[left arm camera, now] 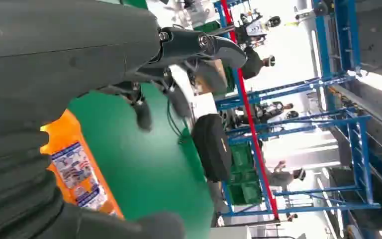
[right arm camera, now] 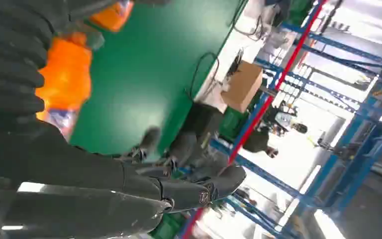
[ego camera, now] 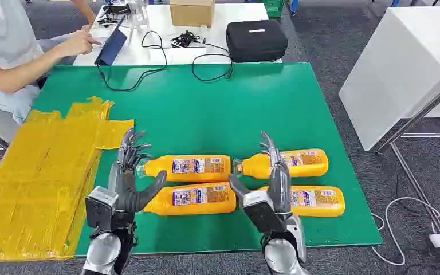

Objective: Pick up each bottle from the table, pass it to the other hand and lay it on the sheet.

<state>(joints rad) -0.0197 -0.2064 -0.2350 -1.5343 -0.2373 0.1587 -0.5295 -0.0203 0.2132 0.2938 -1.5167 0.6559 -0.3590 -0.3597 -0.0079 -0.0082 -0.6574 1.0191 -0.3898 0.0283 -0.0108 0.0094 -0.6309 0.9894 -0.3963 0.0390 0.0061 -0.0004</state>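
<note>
While both arms come up from below in your head view, four orange bottles lie on their sides on the green bench [ego camera: 298, 103], two in a far row and two in a near row. The far left bottle [ego camera: 186, 166] has its cap toward the left hand; the near left bottle [ego camera: 195, 199] lies just beside it, on the robot's side. The far right bottle [ego camera: 286, 164] points its cap toward the middle of the bench, and the near right bottle [ego camera: 312, 200] is partly hidden behind the right hand.

Your left hand [ego camera: 127, 177] stands upright at the cap end of the two left bottles, fingers spread and pointing away from the robot, thumb stretched toward the near left bottle. It holds nothing; you cannot tell from here whether the thumb touches the bottle. In the left wrist view an orange bottle with its label shows just past the palm.

Your right hand [ego camera: 270, 186] is also upright with fingers apart and nothing in it, standing in front of the two right bottles.

The yellow sheet [ego camera: 40, 177] lies crumpled over the left side of the bench, well apart from the bottles. Beyond the green surface you see a black case [ego camera: 256, 40], a cardboard box [ego camera: 192, 11], cables and a seated person [ego camera: 11, 57] with a hand at a laptop.
</note>
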